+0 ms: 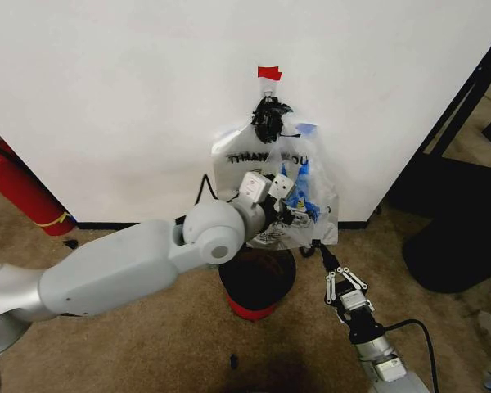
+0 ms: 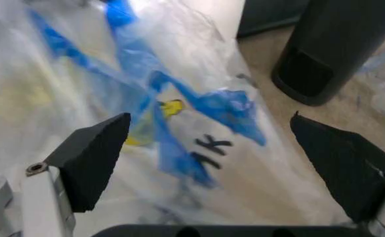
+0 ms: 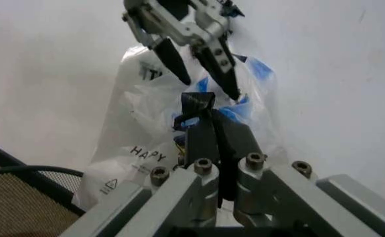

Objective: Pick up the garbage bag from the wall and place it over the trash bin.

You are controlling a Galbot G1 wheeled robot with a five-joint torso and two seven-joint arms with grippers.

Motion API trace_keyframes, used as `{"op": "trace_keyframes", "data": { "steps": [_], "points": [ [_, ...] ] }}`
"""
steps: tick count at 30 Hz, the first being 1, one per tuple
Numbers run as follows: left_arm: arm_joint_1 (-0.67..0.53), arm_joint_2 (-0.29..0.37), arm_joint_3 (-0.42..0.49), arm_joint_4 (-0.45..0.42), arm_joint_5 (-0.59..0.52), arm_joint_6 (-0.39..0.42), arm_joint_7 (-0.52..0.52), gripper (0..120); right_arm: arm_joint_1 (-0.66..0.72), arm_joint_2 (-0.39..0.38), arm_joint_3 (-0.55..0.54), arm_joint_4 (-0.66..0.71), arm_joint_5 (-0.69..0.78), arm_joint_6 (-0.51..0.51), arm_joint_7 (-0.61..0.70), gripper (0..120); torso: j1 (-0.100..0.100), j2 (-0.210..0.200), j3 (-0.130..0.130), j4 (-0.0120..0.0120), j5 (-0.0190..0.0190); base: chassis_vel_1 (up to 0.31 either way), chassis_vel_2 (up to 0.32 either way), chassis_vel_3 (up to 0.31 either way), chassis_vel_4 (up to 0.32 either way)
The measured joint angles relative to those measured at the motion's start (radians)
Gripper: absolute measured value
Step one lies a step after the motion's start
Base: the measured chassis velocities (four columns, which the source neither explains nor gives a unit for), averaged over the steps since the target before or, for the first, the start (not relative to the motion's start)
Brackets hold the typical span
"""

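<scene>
The garbage bag point(image 1: 274, 192) hangs on the wall point(image 1: 106, 98), just above the trash bin point(image 1: 256, 282). The left gripper point(image 1: 288, 206) gapes wide against it; the right gripper point(image 1: 319, 248) (jaws together) pinches its lower right corner. Feather-light, slippery, tearable film: gather bunched folds.

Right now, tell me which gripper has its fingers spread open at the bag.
The left gripper: its fingers are spread wide right against the garbage bag on the wall. The right gripper, lower at the bag's bottom edge, has its fingers closed.
</scene>
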Motion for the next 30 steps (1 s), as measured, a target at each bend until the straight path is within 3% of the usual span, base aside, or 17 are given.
{"op": "trace_keyframes", "data": {
  "steps": [8,12,23,27,30],
  "points": [
    [-0.03,-0.007,0.05,0.061,0.016,0.008,0.022,89,-0.013,-0.004,0.008,0.007,0.002,0.004,0.001,0,0.0,0.0,0.0,0.0006,0.0,0.0,0.0,0.0,0.0],
    [-0.016,0.0,0.065,0.073,0.062,0.01,0.027,75,-0.025,0.002,0.008,0.005,0.0,0.013,0.001,0,0.0,0.0,0.0,0.0006,-0.0001,0.0,0.0,0.0,0.0],
    [-0.033,-0.033,0.093,0.121,0.067,0.014,0.015,73,-0.027,0.002,0.005,0.014,0.0,0.015,0.0,0,0.0,0.0,0.0,0.0004,0.0,0.0,0.0,0.0,0.0],
    [-0.042,-0.042,0.104,0.134,0.065,0.022,-0.003,65,-0.027,0.001,0.003,0.021,0.0,0.015,0.0,0,0.0,0.0,0.0,0.0004,0.0,0.0,0.0,0.0,0.0],
    [-0.047,-0.046,0.11,0.139,0.051,0.03,-0.034,52,-0.026,0.0,0.003,0.022,0.001,0.014,0.0,0,0.0,0.0,0.0,0.0005,0.0,0.0,0.0,0.0,0.0]
  ]
}}
